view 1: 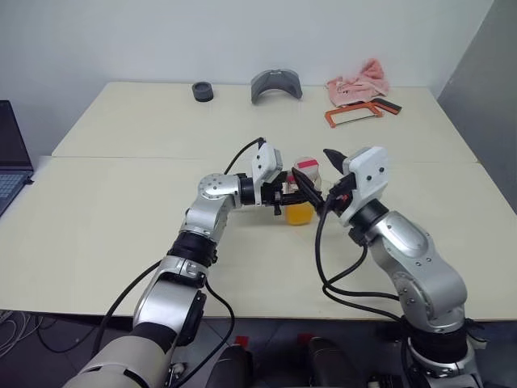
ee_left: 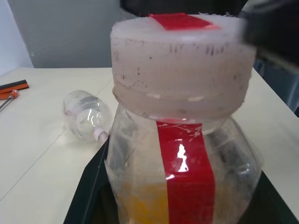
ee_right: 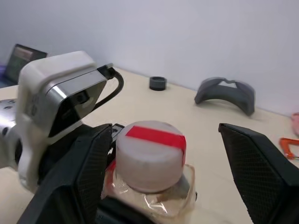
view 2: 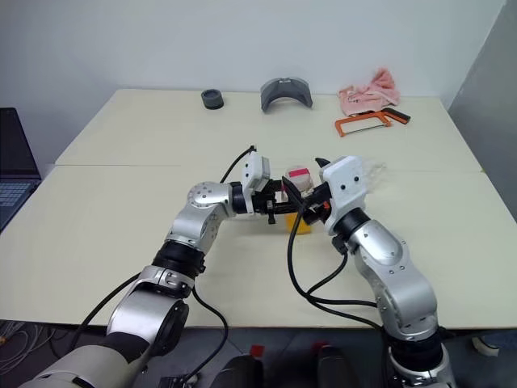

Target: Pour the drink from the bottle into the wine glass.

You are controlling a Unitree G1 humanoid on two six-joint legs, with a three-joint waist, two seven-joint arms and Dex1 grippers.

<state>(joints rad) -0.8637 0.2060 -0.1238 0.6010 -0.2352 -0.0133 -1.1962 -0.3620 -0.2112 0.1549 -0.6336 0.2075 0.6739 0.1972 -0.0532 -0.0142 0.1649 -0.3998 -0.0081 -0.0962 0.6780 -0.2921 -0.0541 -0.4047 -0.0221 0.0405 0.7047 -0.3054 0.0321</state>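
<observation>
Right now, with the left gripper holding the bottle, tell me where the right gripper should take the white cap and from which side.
Grip the white cap around its round side wall, coming from the right. The bottle stands upright, shut in the left gripper at its body, so the cap's sides are free. The right gripper is open with its fingers either side of the cap; closing there would probably suit twisting it off.

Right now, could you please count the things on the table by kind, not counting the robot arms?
Capped bottle with orange drink, in the left gripper: 1
Clear container lying on its side: 1
Black ring: 1
Grey curved piece: 1
Pink cloth: 1
Orange hacksaw: 1
Total: 6
</observation>
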